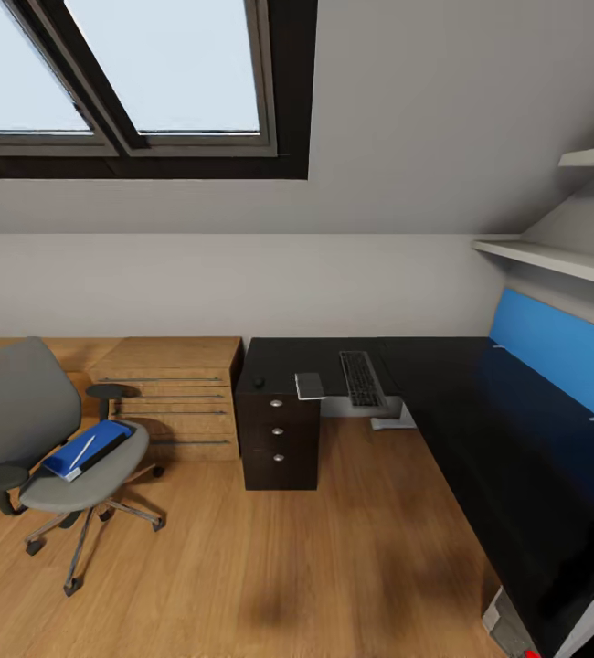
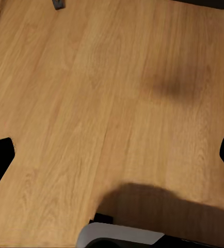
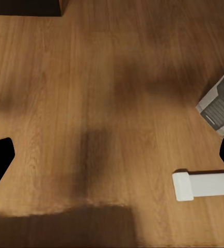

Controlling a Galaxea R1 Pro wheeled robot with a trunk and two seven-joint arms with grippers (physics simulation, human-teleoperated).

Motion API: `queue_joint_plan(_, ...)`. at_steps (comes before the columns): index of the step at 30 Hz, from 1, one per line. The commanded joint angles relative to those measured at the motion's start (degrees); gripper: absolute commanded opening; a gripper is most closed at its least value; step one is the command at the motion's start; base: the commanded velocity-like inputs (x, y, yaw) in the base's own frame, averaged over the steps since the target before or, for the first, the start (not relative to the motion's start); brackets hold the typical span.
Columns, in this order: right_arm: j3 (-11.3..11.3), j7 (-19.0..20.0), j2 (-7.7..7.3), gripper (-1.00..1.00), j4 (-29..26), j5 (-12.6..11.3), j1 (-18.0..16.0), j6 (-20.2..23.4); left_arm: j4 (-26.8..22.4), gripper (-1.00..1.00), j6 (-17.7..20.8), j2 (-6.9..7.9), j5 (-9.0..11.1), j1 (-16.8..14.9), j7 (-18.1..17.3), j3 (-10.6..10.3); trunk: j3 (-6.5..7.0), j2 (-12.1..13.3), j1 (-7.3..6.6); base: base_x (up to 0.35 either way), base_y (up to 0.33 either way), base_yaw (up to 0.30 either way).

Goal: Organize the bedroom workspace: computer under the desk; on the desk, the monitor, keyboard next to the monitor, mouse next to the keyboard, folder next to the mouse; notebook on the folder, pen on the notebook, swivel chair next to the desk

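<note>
1. Folder [image 1: 87,448] lies on chair [image 1: 23,411] seat, a white pen [image 1: 83,450] on it.
2. Keyboard [image 1: 362,377], notebook [image 1: 310,385], mouse [image 1: 259,382] sit on desk [image 1: 480,411].
3. Left gripper [image 2: 112,155] and right gripper [image 3: 112,155] spread wide over floor [image 1: 270,567], empty.

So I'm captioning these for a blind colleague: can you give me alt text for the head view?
A grey swivel chair holding a flat blue folder stands on a light wood floor, left of a long glossy black desk bearing a slim dark keyboard. A skylight sits above.
</note>
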Motion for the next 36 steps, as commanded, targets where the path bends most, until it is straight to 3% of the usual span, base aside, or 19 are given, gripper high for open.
queue_joint_plan(1, 0.5, -0.4, 0.02, 1.00, 0.1, 0.0, -0.1, -0.2, 0.0, 1.00, -0.1, 0.01, 0.6, 0.0, -0.3, -0.3, -0.13, -0.1, 0.00, -0.331, 0.000, 0.000)
queue_joint_plan(21, 0.5, -0.4, 0.02, 1.00, 0.1, 0.0, 0.0, -0.1, 0.0, 1.00, 1.7, -0.05, 0.6, 0.0, -0.3, -0.4, -0.13, -0.1, 0.00, -0.331, 0.000, 0.000)
queue_joint_plan(36, 0.5, -0.3, -0.06, 1.00, 0.1, 0.0, -0.1, 1.8, 0.0, 1.00, 3.1, -1.25, 0.5, 0.0, -0.4, -0.4, -0.13, -0.1, 0.00, -0.330, -0.003, 0.000)
